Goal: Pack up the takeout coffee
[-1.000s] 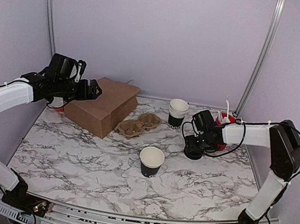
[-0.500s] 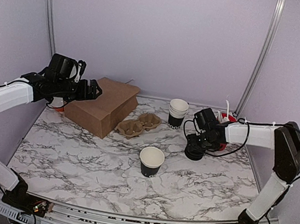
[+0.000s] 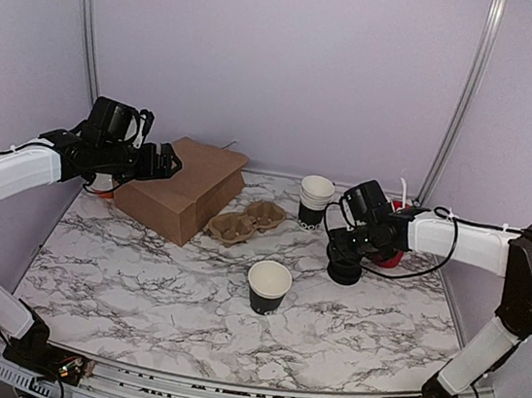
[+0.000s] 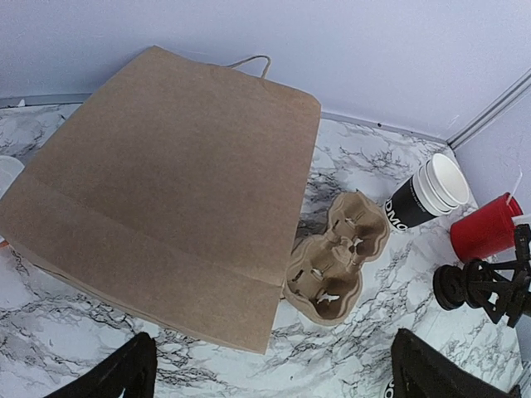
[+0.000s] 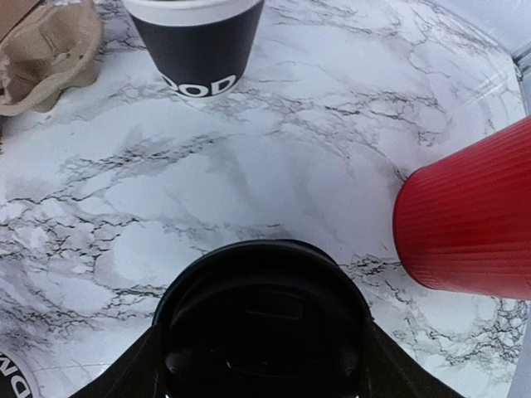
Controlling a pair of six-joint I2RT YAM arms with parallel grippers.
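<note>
**Desk:** Where is the coffee cup?

**Me:** The coffee cup (image 3: pixel 267 288) stands upright on the counter (image 3: pixel 138 280). It is on my side of the cardboard carrier (image 3: pixel 246 221), a little to the carrier's right and apart from it. Its top is open and the white inside shows.

**Desk:** And your left side?

**Me:** My left arm (image 3: pixel 4 174) hangs in the air to the left of the carrier, above a brown paper bag (image 4: pixel 166 182). The bag lies on its side just beside the carrier. The left jaws are spread wide. Their fingers (image 4: pixel 124 373) sit at the bottom corners of my wrist view with nothing between them.

**Desk:** The right?

**Me:** My right arm (image 3: pixel 457 239) stretches in from the right of the carrier. The right jaws point down over a low pile of black lids (image 3: pixel 341 273), well to the carrier's right. In the wrist view the top lid fills the space between the fingers (image 5: pixel 394 381). They flank it closely, but it is black on black, so I cannot tell whether they grip it or only stand around it.

**Desk:** Anything else?

**Me:** A stack of black cups (image 3: pixel 314 203) stands just to the right of the carrier's far end. A red cup (image 5: pixel 465 224) stands farther right of the carrier, near the lids.
</note>
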